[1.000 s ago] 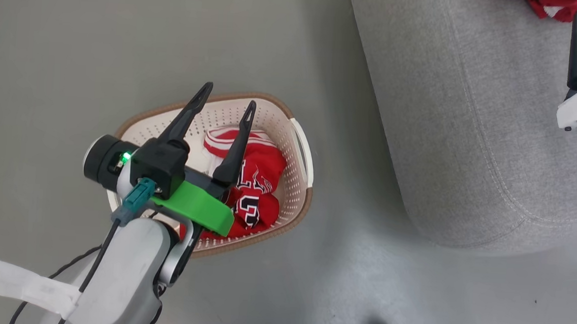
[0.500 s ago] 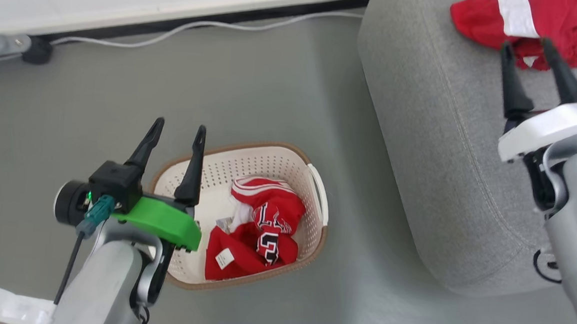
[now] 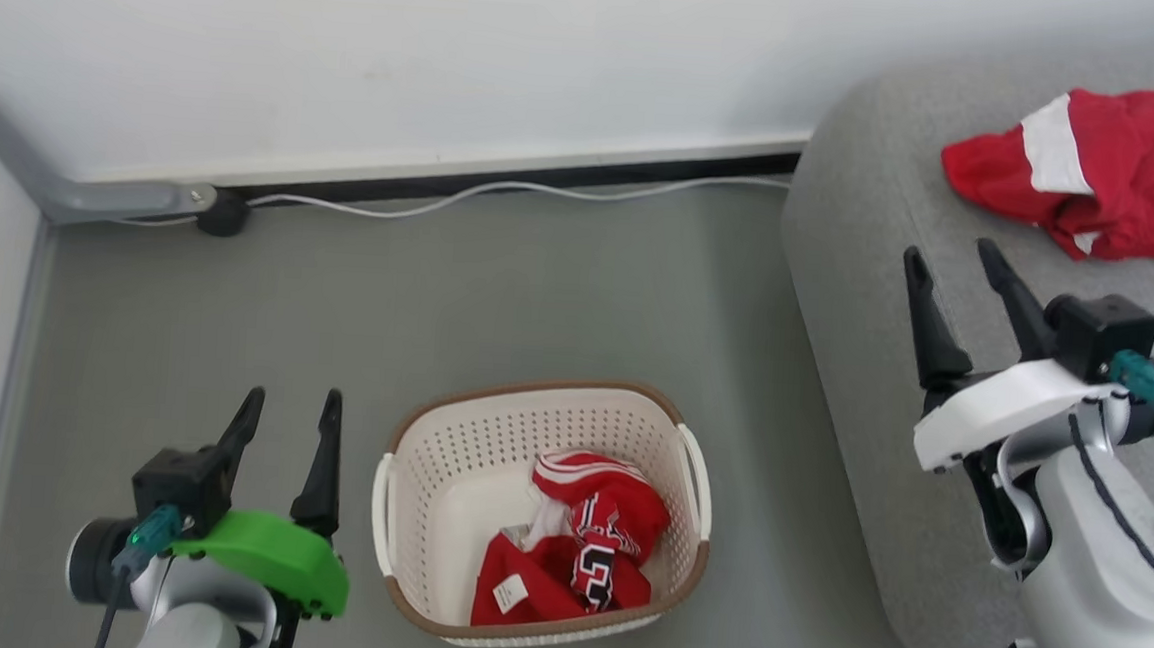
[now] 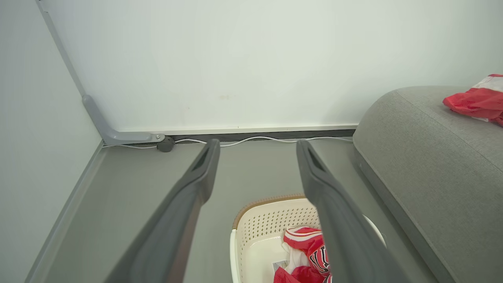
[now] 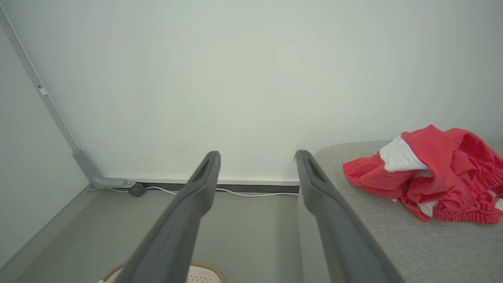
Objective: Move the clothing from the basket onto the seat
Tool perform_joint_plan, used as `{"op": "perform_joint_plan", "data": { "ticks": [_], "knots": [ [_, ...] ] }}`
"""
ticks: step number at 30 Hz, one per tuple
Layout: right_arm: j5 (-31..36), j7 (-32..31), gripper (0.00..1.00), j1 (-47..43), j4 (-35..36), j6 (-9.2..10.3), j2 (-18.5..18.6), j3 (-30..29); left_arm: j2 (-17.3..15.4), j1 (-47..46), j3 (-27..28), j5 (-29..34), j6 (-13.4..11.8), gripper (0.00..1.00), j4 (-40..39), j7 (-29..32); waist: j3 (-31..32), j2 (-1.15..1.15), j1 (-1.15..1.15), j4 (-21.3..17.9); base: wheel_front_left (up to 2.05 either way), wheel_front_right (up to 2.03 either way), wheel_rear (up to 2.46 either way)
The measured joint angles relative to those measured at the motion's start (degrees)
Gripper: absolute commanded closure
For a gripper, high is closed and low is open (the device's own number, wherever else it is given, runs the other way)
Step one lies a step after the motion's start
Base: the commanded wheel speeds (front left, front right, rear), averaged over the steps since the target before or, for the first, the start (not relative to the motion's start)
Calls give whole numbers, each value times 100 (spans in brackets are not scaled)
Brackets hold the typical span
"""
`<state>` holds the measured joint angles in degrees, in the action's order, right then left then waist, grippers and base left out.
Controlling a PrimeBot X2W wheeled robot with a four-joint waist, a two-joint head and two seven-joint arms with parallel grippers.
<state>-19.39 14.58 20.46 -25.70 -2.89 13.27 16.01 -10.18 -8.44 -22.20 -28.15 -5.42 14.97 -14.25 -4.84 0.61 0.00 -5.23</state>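
pincers: left pincer (image 3: 293,397) spread, empty, left of cream perforated plastic basket (image 3: 533,389); right pincer (image 3: 948,252) spread, empty, at edge of large grey fabric sofa (image 3: 868,312) | clothing: crumpled red lettered jersey (image 3: 573,554) in basket, red white-striped garment (image 3: 1098,166) on sofa, far right | risk: shallow pinch may let thin fabric slip; pincer may hook basket wall, dragging it

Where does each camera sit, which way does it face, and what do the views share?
Head view: on the head, facing down at the laundry basket and grey sofa; open left gripper and right gripper show.
Left wrist view: left wrist, facing the wall corner above the basket; its two fingers show.
Right wrist view: right wrist, facing the wall beside the sofa; its two fingers show.
Shared: all show the sofa and the red striped garment on it.
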Motion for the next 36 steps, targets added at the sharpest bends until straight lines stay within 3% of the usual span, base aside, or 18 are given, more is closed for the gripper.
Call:
{"op": "perform_joint_plan", "data": {
  "ticks": [19,36],
  "knots": [
    [188,1,0,-1475,831,542,-375,81,-132,918,525,29,-23,0,-336,0,813,0,0,641,0,0,0],
    [177,0,0,-2239,1243,654,-472,130,-118,1276,702,165,-23,0,-642,0,882,0,0,554,0,0,0]
  ]
}}
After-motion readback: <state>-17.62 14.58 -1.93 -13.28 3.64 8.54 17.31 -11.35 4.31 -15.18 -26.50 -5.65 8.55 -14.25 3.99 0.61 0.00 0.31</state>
